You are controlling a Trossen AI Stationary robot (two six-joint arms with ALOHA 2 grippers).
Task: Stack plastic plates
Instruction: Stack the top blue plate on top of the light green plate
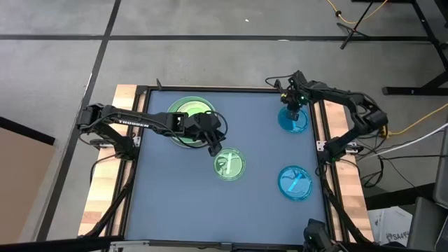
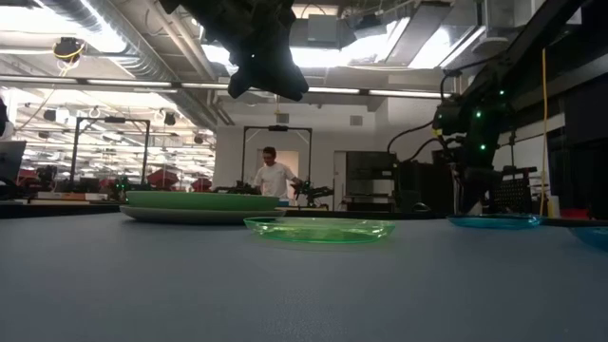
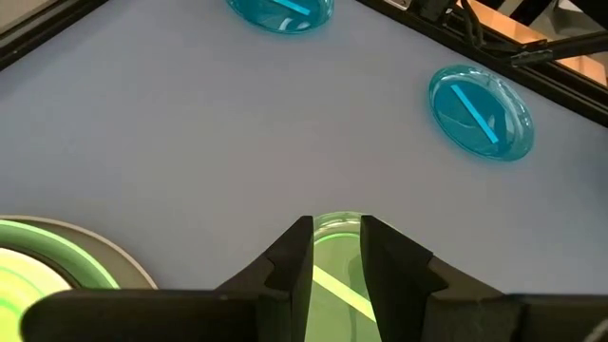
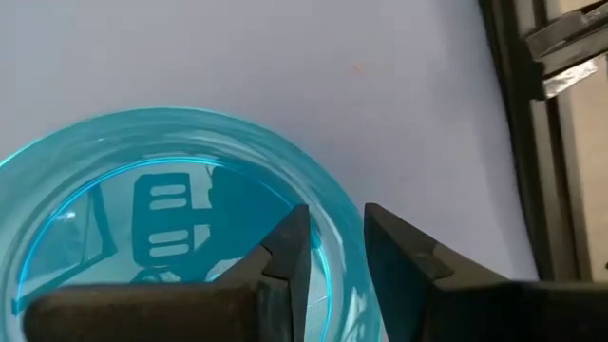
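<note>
L hand (image 3: 336, 249) over sm green plate (image 3: 334, 275)

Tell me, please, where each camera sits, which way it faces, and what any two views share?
High: overhead, straight down; both arms.
Low: table height, level across to the room; arms overhead.
Left wrist: past the left hand to the small green plate.
Right wrist: past the right hand to a cyan plate.
High and low share that green plate.
</note>
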